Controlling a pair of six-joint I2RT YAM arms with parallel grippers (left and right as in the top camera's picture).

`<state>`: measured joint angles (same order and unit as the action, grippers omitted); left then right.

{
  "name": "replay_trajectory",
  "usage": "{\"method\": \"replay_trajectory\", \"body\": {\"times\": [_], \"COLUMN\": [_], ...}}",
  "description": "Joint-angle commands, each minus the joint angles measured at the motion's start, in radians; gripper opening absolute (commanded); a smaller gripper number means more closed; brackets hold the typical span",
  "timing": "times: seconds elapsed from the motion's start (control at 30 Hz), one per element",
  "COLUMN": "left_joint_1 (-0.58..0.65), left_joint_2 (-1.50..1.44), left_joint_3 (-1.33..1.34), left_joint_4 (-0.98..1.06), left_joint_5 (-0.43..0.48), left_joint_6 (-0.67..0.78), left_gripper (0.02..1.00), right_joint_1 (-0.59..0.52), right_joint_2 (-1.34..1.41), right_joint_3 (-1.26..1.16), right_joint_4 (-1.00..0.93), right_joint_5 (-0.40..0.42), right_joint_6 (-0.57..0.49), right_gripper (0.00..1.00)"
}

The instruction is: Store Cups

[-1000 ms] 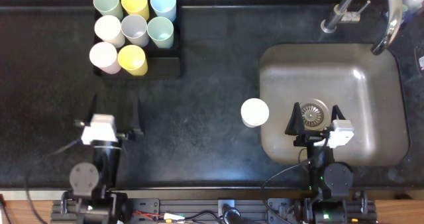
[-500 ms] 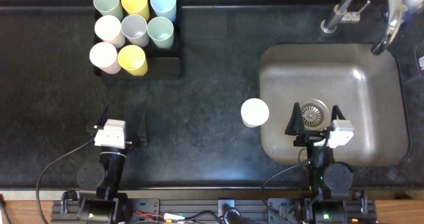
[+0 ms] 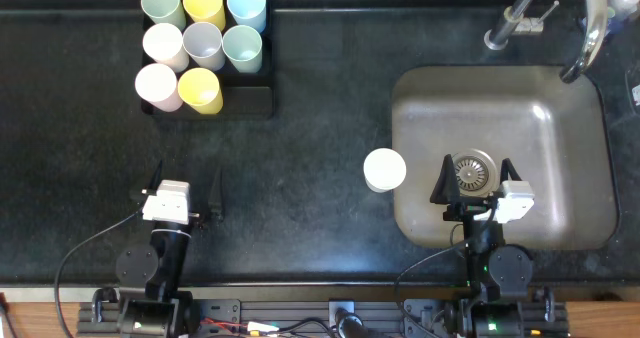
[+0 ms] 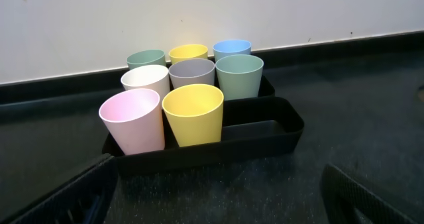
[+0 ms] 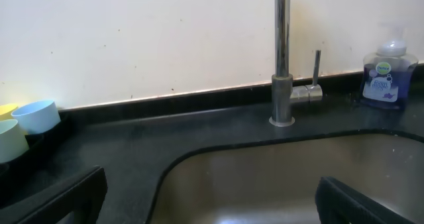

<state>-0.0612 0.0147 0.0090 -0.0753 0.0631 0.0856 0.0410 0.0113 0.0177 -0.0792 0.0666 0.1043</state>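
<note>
Tipping is the risk: the white cup (image 3: 385, 169) is set on the desk (image 3: 300, 148) just beside the right end effector (image 3: 475, 177), by the sink (image 3: 400, 108) rim, and could be knocked in by a skewed approach. That one and the left end effector (image 3: 188, 184) are spread wide, nothing gripped.

A tray (image 3: 255, 100) sits on the worktop (image 3: 300, 208) well ahead of the left end effector (image 3: 189, 181), near the back wall. Eight cups (image 3: 204, 46) stand in it, filling its two back rows and the left and middle of its front row. The right end effector (image 3: 476, 173) is over the left part of the sink (image 3: 560, 128). A single cup (image 3: 384, 169) stands just to its left on the worktop, beside the sink's rim. The tap (image 3: 510, 18) rises behind the sink, ahead of that end effector, and a soap bottle (image 5: 385, 75) stands farther right.
</note>
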Motion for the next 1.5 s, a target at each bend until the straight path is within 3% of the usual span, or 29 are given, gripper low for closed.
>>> {"method": "replay_trajectory", "body": {"times": [0.03, 0.53, 0.67, 0.8, 1.0, 1.17, 1.3, 1.5], "left_joint_1": [-0.001, -0.001, -0.001, -0.001, -0.001, -0.001, -0.001, -0.001], "left_joint_2": [-0.012, -0.012, -0.012, -0.012, -0.012, -0.012, -0.012, -0.012], "left_joint_3": [-0.001, -0.001, -0.001, -0.001, -0.001, -0.001, -0.001, -0.001], "left_joint_4": [-0.005, -0.006, -0.005, -0.005, -0.005, -0.005, -0.005, -0.005], "left_joint_5": [-0.012, -0.012, -0.012, -0.012, -0.012, -0.012, -0.012, -0.012], "left_joint_6": [0.019, 0.019, 0.019, 0.019, 0.019, 0.019, 0.019, 0.019], "left_gripper": [0.998, 0.998, 0.998, 0.998, 0.998, 0.998, 0.998, 0.998], "right_joint_1": [0.004, 0.005, 0.005, 0.005, 0.006, 0.048, 0.121, 0.232], "right_joint_2": [-0.008, -0.008, 0.012, 0.167, 0.685, 1.118, 1.356, 1.527], "right_joint_3": [-0.013, -0.011, 0.096, 0.389, 0.964, 1.334, 1.464, 1.490], "right_joint_4": [0.006, 0.010, -0.019, -0.235, -0.692, -1.130, -1.254, -1.303], "right_joint_5": [-0.003, -0.003, -0.003, -0.003, 0.012, 0.013, 0.013, 0.011], "right_joint_6": [0.005, 0.005, 0.005, 0.005, -0.005, -0.126, -0.269, -0.367], "right_gripper": [0.998, 0.998, 0.998, 0.998, 0.996, 0.998, 0.996, 0.998]}}
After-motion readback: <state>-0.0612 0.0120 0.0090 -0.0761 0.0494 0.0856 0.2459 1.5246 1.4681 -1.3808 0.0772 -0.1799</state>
